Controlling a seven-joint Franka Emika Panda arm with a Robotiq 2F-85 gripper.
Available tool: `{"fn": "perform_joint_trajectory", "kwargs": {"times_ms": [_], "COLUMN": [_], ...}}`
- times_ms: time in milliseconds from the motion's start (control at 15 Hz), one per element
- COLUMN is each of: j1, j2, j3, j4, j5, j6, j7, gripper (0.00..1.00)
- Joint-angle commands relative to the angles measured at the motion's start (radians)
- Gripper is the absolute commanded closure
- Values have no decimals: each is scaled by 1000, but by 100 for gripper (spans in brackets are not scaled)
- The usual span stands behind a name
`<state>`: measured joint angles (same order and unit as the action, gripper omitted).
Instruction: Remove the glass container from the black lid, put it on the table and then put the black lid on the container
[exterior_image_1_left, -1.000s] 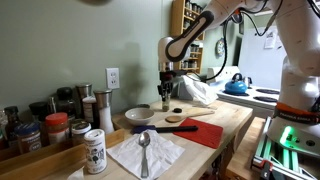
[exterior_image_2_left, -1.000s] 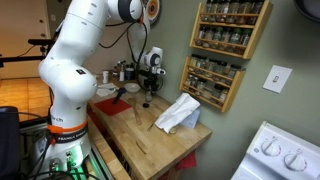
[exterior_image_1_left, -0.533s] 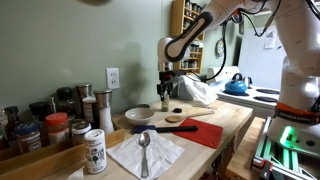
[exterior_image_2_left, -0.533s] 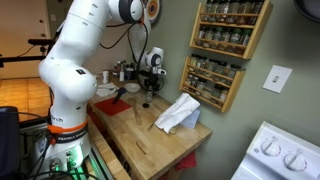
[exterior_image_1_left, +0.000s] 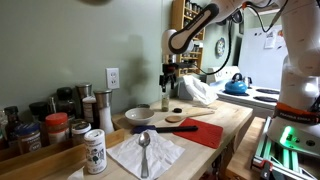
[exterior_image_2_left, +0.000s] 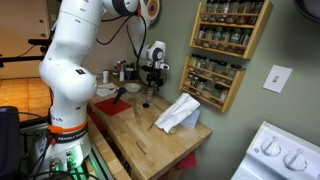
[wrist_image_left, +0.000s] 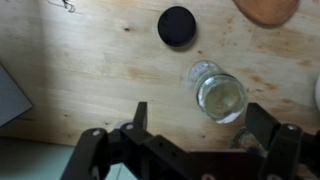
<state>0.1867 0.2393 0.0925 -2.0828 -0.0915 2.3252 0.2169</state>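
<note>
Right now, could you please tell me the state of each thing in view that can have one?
glass container: upright on the table, uncapped, not gripped.
black lid: lying flat on the table, apart from the container.
gripper: open, empty, above the container.
spoon: lying on the white napkin.

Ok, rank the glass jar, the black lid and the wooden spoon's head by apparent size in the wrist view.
1. wooden spoon's head: broadest curve, but mostly cropped by the frame, so unsure.
2. glass jar: looks bigger than the lid, though its mouth sits nearer the camera.
3. black lid: smallest.
</note>
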Motion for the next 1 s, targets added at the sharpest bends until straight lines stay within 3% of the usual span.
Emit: {"fn": "perform_joint_trajectory", "kwargs": {"times_ms": [0,467,933], "j1": [-28,-39,-32], "j2": [-83,-72,-8], "j3": [-9,17,31], "j4": [-138,-300,-334], "j5": [5,25,16], "j6": [37,249,386], "j7": [-21,-144,-172], "gripper": [0,0,0]}}
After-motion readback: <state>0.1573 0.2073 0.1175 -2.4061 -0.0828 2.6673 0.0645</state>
